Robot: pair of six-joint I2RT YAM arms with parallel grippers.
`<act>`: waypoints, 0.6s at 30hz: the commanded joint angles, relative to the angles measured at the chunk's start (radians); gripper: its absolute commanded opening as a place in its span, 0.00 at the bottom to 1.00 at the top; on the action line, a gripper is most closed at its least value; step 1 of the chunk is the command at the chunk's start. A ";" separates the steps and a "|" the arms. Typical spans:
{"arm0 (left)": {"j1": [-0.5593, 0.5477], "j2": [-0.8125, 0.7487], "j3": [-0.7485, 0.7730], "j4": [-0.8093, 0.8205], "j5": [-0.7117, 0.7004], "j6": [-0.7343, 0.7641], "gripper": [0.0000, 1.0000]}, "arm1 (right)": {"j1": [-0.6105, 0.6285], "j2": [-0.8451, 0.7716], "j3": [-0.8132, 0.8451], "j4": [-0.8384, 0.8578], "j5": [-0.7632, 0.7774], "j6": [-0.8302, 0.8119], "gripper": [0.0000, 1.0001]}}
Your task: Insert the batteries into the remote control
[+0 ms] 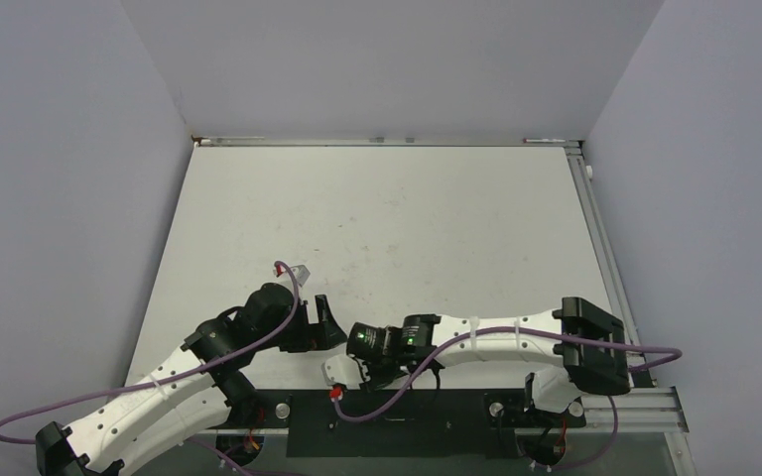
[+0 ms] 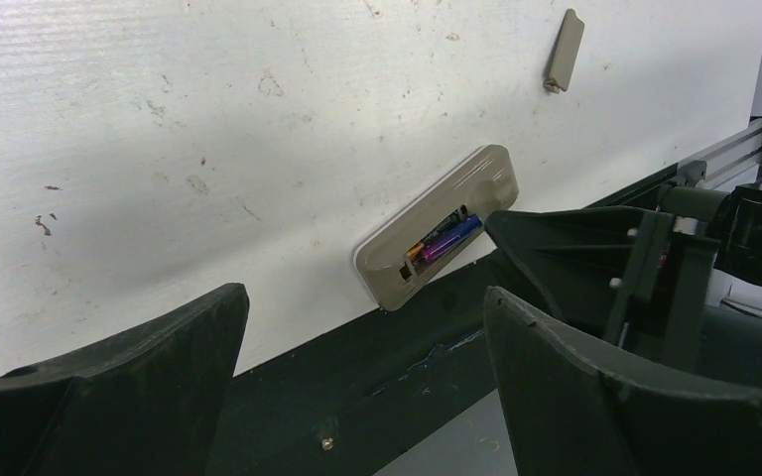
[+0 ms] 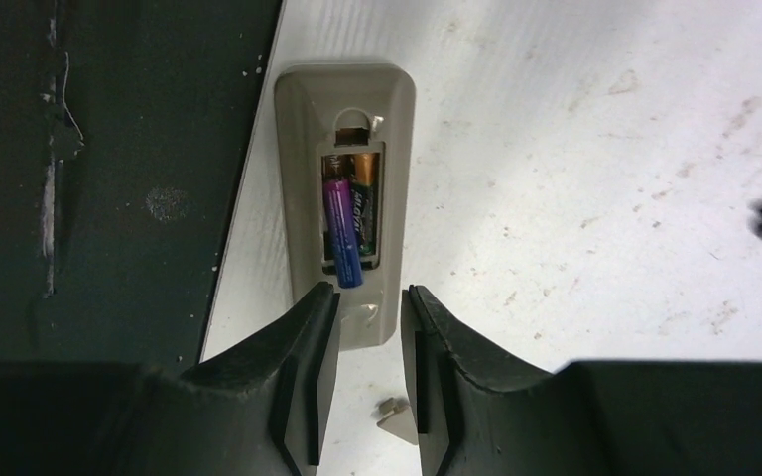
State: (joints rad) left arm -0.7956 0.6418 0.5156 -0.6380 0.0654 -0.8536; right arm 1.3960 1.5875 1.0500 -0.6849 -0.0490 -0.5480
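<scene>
The remote control [image 3: 298, 149] lies back up at the near edge of the surface [image 3: 605, 149], a little left of that edge's middle. Its long side runs just beside the dark plate [image 3: 109, 198] that borders the edge. Its battery recess [image 3: 352, 213] is uncovered, and both batteries sit in it side by side. The brownish-gold battery [image 3: 364, 198] lies down inside the recess. The purple-blue battery [image 3: 340, 223] lies askew against it, with one end poking out over the recess rim towards the right tool [image 3: 369, 337], so it is not fully seated.

The right tool hangs just off that end of the remote control. Its fingers [image 3: 303, 377] stand a narrow gap apart with nothing between them. From its wrist view I cannot tell whether they touch the casing. The end of the loose battery cover lies on the surface below the gap, partly hidden by the fingers.

The left tool [image 2: 365, 297] is near the same edge, facing the remote control from the other side. Its fingers are spread wide and hold nothing.

The loose greyish-beige cover [image 2: 564, 50] lies flat farther in on the surface, a little apart from the remote control.
</scene>
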 commanded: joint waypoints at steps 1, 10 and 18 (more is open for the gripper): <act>0.003 0.001 0.005 0.054 0.011 -0.016 0.86 | 0.009 -0.124 -0.024 0.048 0.039 0.052 0.30; 0.003 0.017 -0.014 0.081 0.048 -0.016 0.87 | -0.036 -0.306 -0.126 0.173 0.059 0.221 0.32; 0.002 0.066 -0.055 0.151 0.129 -0.029 0.83 | -0.197 -0.394 -0.188 0.281 0.042 0.500 0.35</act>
State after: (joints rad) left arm -0.7956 0.6857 0.4740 -0.5739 0.1329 -0.8627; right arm 1.2655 1.2430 0.8757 -0.5049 -0.0216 -0.2420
